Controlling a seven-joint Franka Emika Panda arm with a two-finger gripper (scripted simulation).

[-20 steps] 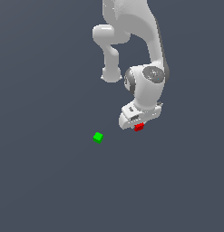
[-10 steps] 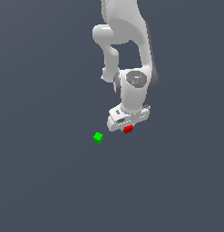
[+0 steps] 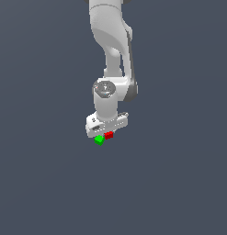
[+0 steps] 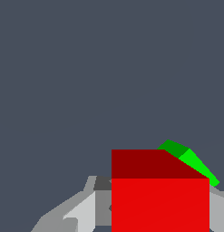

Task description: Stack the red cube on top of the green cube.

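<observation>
Red cube point(image 3: 109, 135) sits clamped between the gripper point(image 3: 108, 134) fingers, carried just under the white hand. Green cube point(image 3: 99, 139) lies on the grey floor point(image 3: 179, 183), just beside the red on the exterior view's left; contact unclear. Wrist view: green edge point(image 4: 190, 163) peeks from behind the red cube point(image 4: 160, 195). Open floor all round.

The arm has swung toward the exterior view's left, carrying the gripper point(image 3: 107, 134) and the clamped red cube point(image 3: 109, 135) from well apart to just beside the green cube point(image 3: 99, 139).
</observation>
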